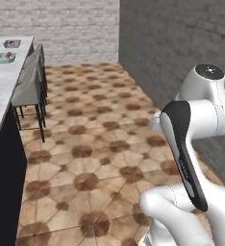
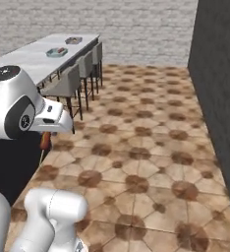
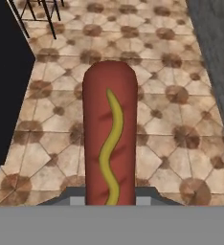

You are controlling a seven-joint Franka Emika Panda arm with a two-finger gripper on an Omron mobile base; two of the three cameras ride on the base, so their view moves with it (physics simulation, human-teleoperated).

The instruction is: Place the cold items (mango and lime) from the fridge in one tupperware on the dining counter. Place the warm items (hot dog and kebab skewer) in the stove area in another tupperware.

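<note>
A kebab skewer [image 3: 109, 139], striped with a wavy line of mustard, is gripped in the tool [image 3: 109, 198] of a white robot arm and carried above the tiled kitchen floor [image 1: 100, 139]. In the hand view the sausage rises from between the finger tips and stands out lengthwise ahead of the camera, with patterned tiles below it and the dark side of the table [image 3: 8, 86] at the left. In the right base view a reddish end of the kebab skewer is glimpsed just under the hand, near the arm's upper joint.

The long dining table [image 2: 38, 61] is seen well ahead on the left, lined with grey stools [image 2: 68, 86]. Two tupperware containers [image 2: 56, 51] are set on its far end, one behind the other. Something reddish is seen in the nearer container, though what it is cannot be made out at this range; the contents of the farther one cannot be told either.

The task is judged to be partway through. One warm item is in hand and has not yet been delivered; the stretch of floor between the robot and the containers is still to be covered, and the kebab skewer is then to be lowered into the container meant for warm food. Whether the mango, lime and hot dog are already placed cannot be confirmed.
</note>
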